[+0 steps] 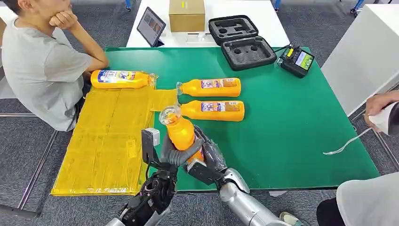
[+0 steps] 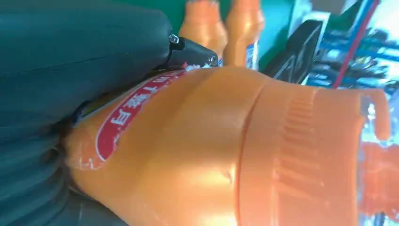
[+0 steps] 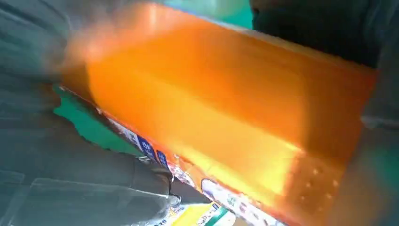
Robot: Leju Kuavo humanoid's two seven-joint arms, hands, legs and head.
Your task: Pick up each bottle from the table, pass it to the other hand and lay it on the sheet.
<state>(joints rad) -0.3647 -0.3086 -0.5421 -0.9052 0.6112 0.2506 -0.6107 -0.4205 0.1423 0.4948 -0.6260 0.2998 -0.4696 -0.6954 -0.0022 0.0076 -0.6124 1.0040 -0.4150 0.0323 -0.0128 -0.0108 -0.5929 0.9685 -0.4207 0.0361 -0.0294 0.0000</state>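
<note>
Low in the middle of the head view, both hands grip one orange bottle (image 1: 181,132) above the near edge of the green table (image 1: 291,122). The left hand (image 1: 173,153) wraps its grey fingers around the bottle's middle from the left, and the right hand (image 1: 207,157) clasps the lower body from the right. The bottle stands tilted, its clear cap pointing up and slightly left. In the left wrist view the bottle's orange shoulder and red label fill most of the frame, with the hand's dark cover (image 2: 70,52) pressed against it. In the right wrist view the bottle's flat orange side (image 3: 226,108) lies across the frame between blurred grey fingers (image 3: 94,188).

Two more bottles lie on their sides just above the held one, near the centre: the upper bottle (image 1: 211,87) and the lower bottle (image 1: 214,110), parallel and close together, caps to the left. A fourth bottle (image 1: 121,79) lies at the top edge of the yellow sheet (image 1: 103,146), which covers the table's left part.

A seated person (image 1: 42,61) fills the upper left corner. A black foam case (image 1: 242,42) sits open at the upper middle, with a cardboard box (image 1: 187,15) and a tablet (image 1: 151,26) to its left.
</note>
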